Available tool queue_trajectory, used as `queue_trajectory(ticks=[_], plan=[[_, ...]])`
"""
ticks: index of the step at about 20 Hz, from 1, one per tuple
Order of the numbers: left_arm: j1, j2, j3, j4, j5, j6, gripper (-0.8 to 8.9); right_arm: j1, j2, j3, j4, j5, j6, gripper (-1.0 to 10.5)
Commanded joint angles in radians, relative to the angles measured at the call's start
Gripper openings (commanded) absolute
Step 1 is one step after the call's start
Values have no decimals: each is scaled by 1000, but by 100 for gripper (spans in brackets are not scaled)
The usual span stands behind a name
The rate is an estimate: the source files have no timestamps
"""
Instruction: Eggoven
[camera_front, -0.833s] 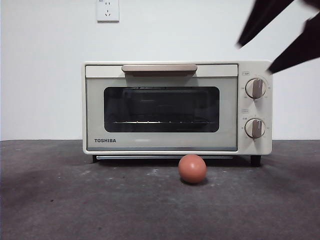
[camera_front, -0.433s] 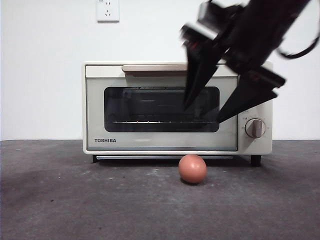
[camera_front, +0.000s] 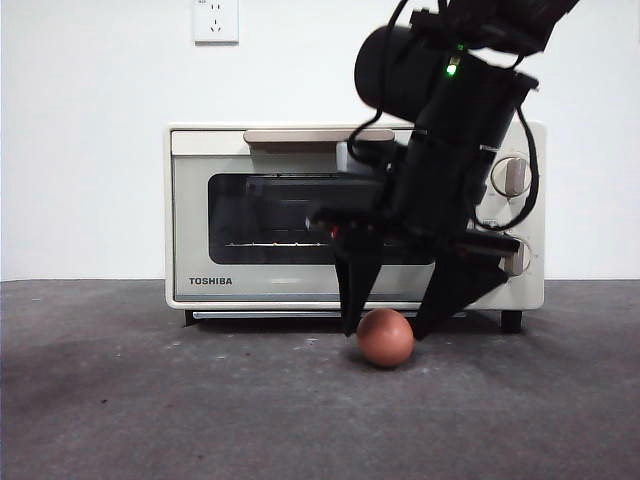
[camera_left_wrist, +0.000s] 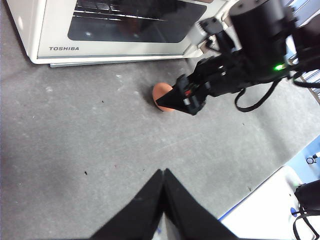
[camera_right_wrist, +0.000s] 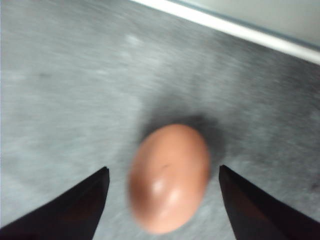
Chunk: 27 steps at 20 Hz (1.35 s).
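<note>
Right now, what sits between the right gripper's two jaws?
The egg lies on the table between the open jaws of the right gripper, with a gap on each side, as the right wrist view shows.

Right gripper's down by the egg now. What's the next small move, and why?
Probably ease the right gripper a little lower, then close. Its jaws stand open on either side of the egg, not touching it, and the egg rests on the table before the shut oven. The left gripper waits shut.
</note>
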Motion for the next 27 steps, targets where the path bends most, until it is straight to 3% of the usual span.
queue_trajectory(ticks=[1,5,13,17,23,27], plan=[[-3,5,18,7,3,9,7,10,42,23,20,6,11,355],[-3,5,18,8,3,9,7,11,64,23,35,7,16,334],[-3,12,18,19,3,8,7,11,67,23,-19,-3,15,12],[-16,63,19,114,2,-11,7,11,39,23,-56,-2,-12,3],[-138,265,85,309,-102,-32,7,65,-217,23,-169,19,-81,3],[-217,442,163,455,-181,-32,7,97,-441,23,-228,85,-93,3]])
